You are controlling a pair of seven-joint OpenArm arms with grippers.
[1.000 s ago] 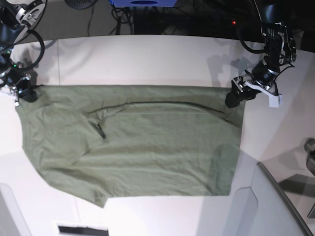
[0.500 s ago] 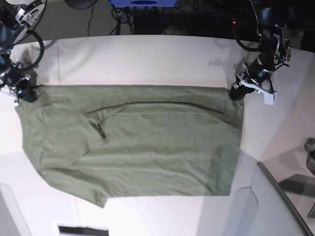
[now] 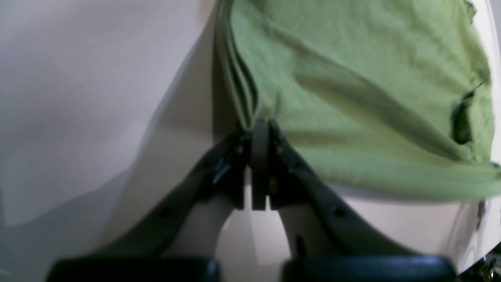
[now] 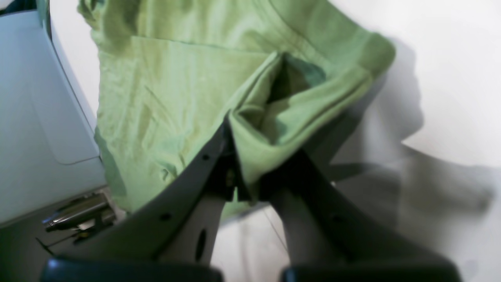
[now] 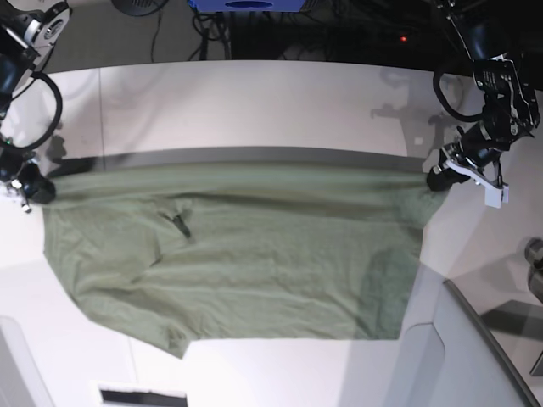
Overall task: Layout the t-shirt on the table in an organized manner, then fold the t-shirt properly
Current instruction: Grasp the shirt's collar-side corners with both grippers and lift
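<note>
Both grippers, left (image 5: 434, 179) and right (image 5: 34, 192), clench the t-shirt's (image 5: 254, 254) far corners, lifting that edge off the table (image 5: 254, 102); folding remains undone.

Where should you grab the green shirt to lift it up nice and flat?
Best by the two far corners of the t-shirt, one from each side, as the left gripper and right gripper do. That long edge is pulled straight between them, raised off the table, so the cloth should hang without bunching.
</note>
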